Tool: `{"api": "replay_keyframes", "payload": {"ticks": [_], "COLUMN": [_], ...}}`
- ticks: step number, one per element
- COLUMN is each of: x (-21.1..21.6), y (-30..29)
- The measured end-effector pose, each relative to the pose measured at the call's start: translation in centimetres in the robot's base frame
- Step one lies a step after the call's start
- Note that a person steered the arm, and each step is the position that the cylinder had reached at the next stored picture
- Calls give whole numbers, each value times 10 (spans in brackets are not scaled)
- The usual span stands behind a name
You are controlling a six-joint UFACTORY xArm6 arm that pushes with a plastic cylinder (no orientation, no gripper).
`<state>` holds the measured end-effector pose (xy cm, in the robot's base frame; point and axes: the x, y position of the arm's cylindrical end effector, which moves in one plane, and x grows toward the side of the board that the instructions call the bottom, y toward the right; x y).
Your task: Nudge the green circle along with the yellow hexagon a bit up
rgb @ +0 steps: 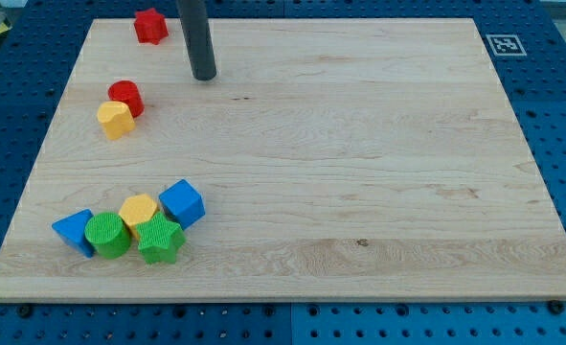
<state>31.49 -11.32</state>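
The green circle [107,235] sits near the view's bottom left of the wooden board. The yellow hexagon [139,210] lies just to its upper right, touching it. A green star [160,240] touches both on their right. A blue triangle [74,231] lies against the circle's left side, and a blue cube [182,202] lies to the hexagon's right. My tip [204,77] rests on the board near the view's top left, far above this cluster and apart from every block.
A red star [150,25] lies at the view's top left near the board's edge. A red circle [126,97] and a yellow block [116,119] touch each other left of my tip. A marker tag [504,44] is at the top right corner.
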Motion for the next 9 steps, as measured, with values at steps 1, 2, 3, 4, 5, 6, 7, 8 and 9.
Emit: {"api": "replay_keyframes", "payload": {"ticks": [1, 2, 3, 4, 5, 6, 7, 8, 9], "x": [5, 10, 36, 77, 137, 219, 304, 304, 304], "y": [-30, -43, -6, 46, 97, 127, 127, 123, 119]}}
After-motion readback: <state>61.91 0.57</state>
